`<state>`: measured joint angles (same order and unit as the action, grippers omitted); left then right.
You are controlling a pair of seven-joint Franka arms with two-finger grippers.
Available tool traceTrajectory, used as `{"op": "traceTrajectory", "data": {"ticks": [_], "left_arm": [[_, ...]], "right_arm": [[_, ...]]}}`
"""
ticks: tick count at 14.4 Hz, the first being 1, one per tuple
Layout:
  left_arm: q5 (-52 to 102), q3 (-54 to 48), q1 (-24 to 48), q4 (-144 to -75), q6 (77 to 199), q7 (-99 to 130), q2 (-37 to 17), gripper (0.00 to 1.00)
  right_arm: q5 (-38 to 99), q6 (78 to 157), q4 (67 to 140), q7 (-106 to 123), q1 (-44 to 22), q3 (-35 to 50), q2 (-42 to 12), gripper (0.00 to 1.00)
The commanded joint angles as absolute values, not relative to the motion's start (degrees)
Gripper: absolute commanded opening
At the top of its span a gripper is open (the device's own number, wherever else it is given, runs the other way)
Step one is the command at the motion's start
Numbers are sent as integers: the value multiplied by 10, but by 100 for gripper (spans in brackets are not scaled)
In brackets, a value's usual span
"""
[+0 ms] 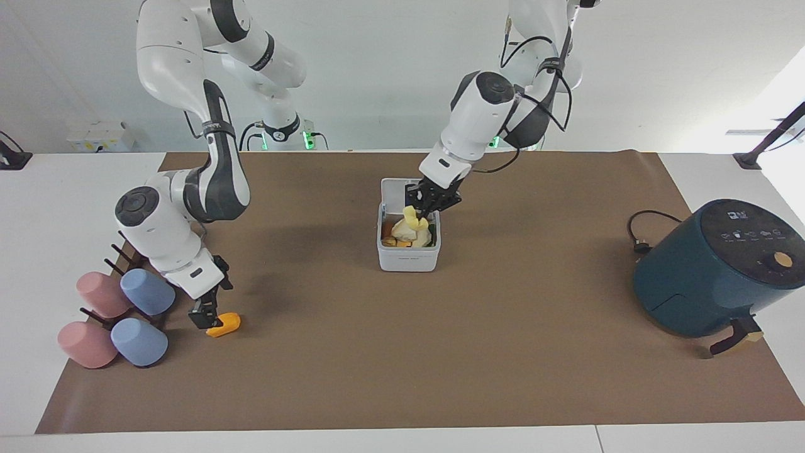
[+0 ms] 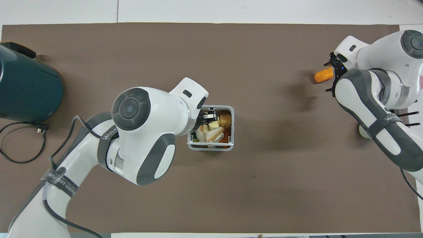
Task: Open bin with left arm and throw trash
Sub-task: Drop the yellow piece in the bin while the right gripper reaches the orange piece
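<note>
The white bin [image 1: 407, 255] stands mid-table with its lid upright, full of food scraps; it also shows in the overhead view [image 2: 211, 147]. My left gripper [image 1: 426, 202] [image 2: 209, 116] is over the open bin, shut on the pale yellow piece [image 1: 410, 219], which hangs just above the scraps. The orange chunk [image 1: 225, 323] [image 2: 323, 75] lies on the mat toward the right arm's end, beside the cup rack. My right gripper [image 1: 207, 313] [image 2: 333, 75] is open and low at the chunk's end toward the rack. Whether it touches the chunk I cannot tell.
A dark teal air fryer [image 1: 710, 270] [image 2: 26, 89] with a loose black cable [image 1: 641, 236] stands at the left arm's end. Pink and blue cups [image 1: 135, 302] lie on a dark rack at the right arm's end. A brown mat [image 1: 503, 352] covers the table.
</note>
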<state>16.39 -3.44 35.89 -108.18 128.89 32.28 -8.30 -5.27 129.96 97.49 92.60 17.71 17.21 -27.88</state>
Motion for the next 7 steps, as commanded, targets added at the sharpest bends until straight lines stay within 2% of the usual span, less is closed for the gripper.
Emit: {"op": "traceTrajectory", "data": {"ticks": [1, 2, 3, 4, 7], "left_arm": [[178, -24, 368, -1095, 1313, 321, -86, 0], [178, -24, 368, -1095, 1314, 323, -86, 32], [178, -24, 368, -1096, 1319, 321, -86, 94], [178, -23, 368, -1095, 1318, 321, -86, 100], [178, -22, 366, -1095, 1305, 318, -82, 100]], "right_arm": [[-60, 1320, 969, 953, 172, 180, -290, 100], [-61, 1342, 969, 970, 172, 180, -297, 100], [-62, 1357, 970, 981, 171, 180, -298, 100], [-62, 1356, 972, 984, 171, 180, -300, 100], [-62, 1370, 976, 1015, 179, 180, -316, 100]]}}
